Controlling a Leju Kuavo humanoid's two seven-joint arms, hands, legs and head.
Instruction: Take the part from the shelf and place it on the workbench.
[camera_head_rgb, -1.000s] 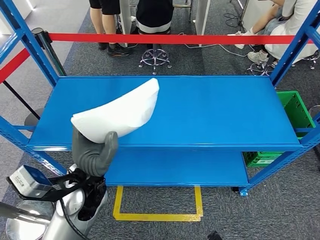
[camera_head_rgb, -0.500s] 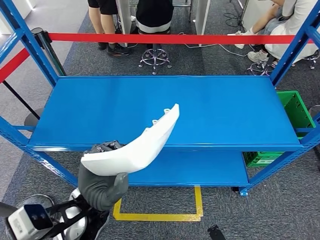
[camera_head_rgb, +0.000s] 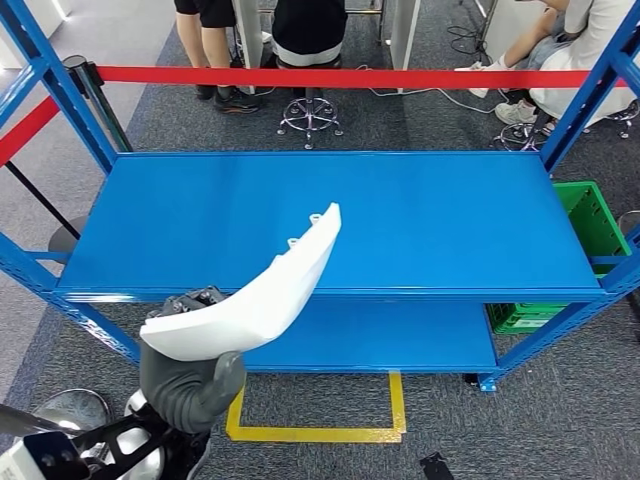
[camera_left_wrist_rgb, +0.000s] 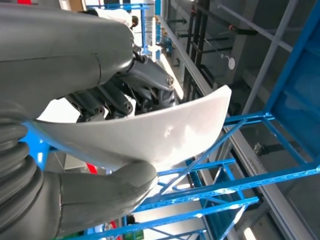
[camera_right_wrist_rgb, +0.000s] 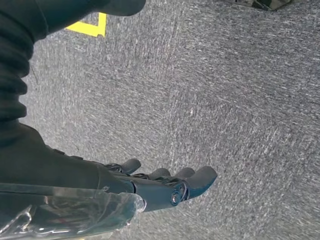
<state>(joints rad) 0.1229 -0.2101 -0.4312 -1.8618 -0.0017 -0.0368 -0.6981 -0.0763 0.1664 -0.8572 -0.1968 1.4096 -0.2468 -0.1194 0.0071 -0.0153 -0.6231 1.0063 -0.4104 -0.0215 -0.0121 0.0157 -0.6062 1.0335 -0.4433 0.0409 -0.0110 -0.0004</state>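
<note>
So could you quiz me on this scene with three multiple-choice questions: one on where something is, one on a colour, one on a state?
1. Where is the white part?
A. lying on the shelf
B. in the left hand
C. on the floor

2. What colour is the shelf?
A. blue
B. green
C. grey

3. What is the right hand doing?
A. holding the part
B. gripping a crate
C. holding nothing

B: the left hand grips it, lifted.
A: its boards are blue.
C: it hangs above carpet, fingers out.
</note>
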